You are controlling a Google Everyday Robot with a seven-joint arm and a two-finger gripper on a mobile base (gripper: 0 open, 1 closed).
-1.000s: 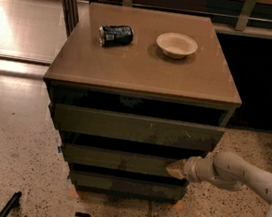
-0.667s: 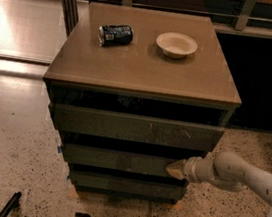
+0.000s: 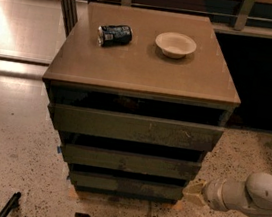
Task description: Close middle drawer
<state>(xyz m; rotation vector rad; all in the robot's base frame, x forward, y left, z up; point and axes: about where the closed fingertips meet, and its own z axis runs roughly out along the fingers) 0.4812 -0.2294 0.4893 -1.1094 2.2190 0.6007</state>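
One middle drawer (image 3: pixel 129 161), front facing the camera, long axis left-right.
Gripper (image 3: pixel 191 191) low beside its right end; it holds nothing.

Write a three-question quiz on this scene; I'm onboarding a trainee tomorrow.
1. True or false: the can stands upright on the cabinet.
2. The end effector is: A) over the can; B) low, by the cabinet's right front corner; C) left of the cabinet.
3. How many drawer fronts show, counting the middle drawer?

Key: 1 false, it lies on its side; 2 B; 3 three.
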